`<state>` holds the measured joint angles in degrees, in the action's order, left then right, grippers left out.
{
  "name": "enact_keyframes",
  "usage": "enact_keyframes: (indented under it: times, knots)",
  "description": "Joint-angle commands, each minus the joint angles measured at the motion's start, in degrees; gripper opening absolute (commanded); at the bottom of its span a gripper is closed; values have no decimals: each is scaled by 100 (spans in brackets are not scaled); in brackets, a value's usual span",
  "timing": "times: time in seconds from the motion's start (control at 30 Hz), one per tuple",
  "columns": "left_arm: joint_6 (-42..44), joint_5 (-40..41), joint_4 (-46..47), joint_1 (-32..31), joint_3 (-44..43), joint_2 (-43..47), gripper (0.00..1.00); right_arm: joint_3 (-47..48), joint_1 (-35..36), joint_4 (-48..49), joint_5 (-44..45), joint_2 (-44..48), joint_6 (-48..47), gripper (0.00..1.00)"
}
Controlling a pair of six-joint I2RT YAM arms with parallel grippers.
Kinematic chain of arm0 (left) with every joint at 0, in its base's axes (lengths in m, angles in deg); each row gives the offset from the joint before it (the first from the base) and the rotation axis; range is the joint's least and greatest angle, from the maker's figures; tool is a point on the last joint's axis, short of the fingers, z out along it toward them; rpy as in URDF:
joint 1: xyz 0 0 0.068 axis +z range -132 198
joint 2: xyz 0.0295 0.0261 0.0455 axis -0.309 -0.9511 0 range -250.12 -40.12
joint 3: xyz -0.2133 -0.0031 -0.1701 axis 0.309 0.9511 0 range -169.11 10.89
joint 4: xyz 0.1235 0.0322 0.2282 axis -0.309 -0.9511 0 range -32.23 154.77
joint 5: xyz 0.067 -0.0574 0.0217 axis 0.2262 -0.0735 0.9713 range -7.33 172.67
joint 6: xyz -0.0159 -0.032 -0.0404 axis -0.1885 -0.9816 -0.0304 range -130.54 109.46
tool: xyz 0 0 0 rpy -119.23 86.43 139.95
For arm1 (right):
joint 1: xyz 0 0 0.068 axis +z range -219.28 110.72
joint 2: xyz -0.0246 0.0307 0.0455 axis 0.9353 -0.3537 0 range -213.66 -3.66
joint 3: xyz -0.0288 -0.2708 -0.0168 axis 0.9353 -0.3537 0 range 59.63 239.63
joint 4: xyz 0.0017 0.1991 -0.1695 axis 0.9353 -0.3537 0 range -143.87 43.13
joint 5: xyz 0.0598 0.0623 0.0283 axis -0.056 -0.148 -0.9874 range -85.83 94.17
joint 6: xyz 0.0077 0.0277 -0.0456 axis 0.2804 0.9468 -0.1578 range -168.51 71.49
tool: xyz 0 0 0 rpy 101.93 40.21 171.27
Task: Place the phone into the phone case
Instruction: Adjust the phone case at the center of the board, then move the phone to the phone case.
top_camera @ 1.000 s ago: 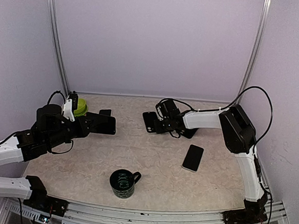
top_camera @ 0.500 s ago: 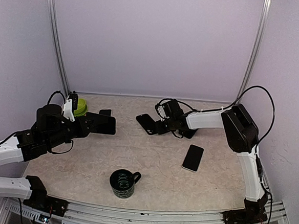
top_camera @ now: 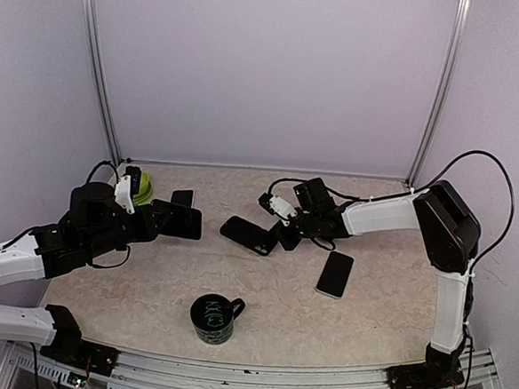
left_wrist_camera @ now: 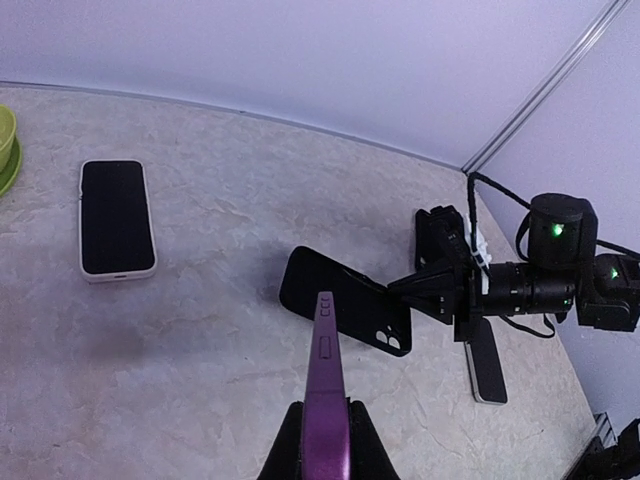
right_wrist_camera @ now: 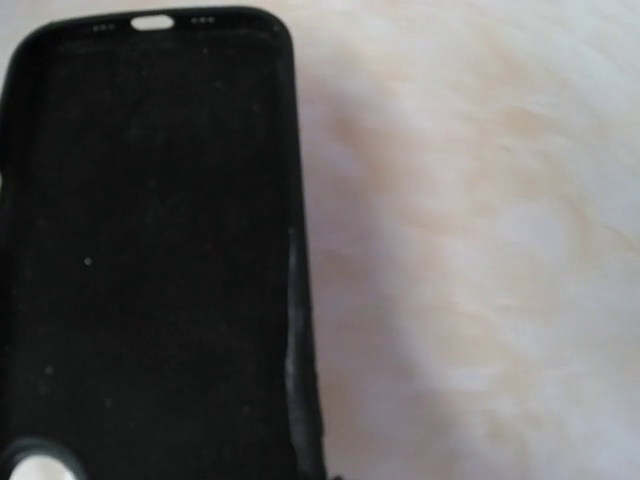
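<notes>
The phone (left_wrist_camera: 326, 375) shows edge-on as a purple strip. My left gripper (left_wrist_camera: 325, 445) is shut on it and holds it above the table at the left (top_camera: 179, 221). The black phone case (top_camera: 247, 235) lies low near the table's middle, open side up (right_wrist_camera: 150, 250). My right gripper (top_camera: 283, 235) is shut on the case's right end, by the camera cut-out (left_wrist_camera: 383, 341). The phone's far end points toward the case, with a gap between them. The right fingers are hidden in the right wrist view.
A second dark phone (top_camera: 335, 274) lies flat to the right of the case. A white-edged phone (left_wrist_camera: 117, 217) lies at the back left beside a green bowl (top_camera: 141, 186). A black mug (top_camera: 213, 318) stands near the front edge.
The right gripper has closed on the case and pulled it left and nearer, toward the table's middle. The left arm with the phone has barely moved.
</notes>
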<state>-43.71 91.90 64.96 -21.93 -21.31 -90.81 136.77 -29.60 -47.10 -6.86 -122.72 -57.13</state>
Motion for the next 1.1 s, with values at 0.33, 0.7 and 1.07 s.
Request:
enact_keyframes:
  times: [0.33,0.7,1.07]
  knots:
    - [-96,-556,105,46,-575,-670,0,-644,442,-260,-564,481,-2345,0]
    - [-106,-1261,665,78,-831,-1696,0,-312,426,-511,50,209,-2122,30]
    - [-184,-1897,860,133,-1103,-2272,0,-878,330,5,490,944,-630,74]
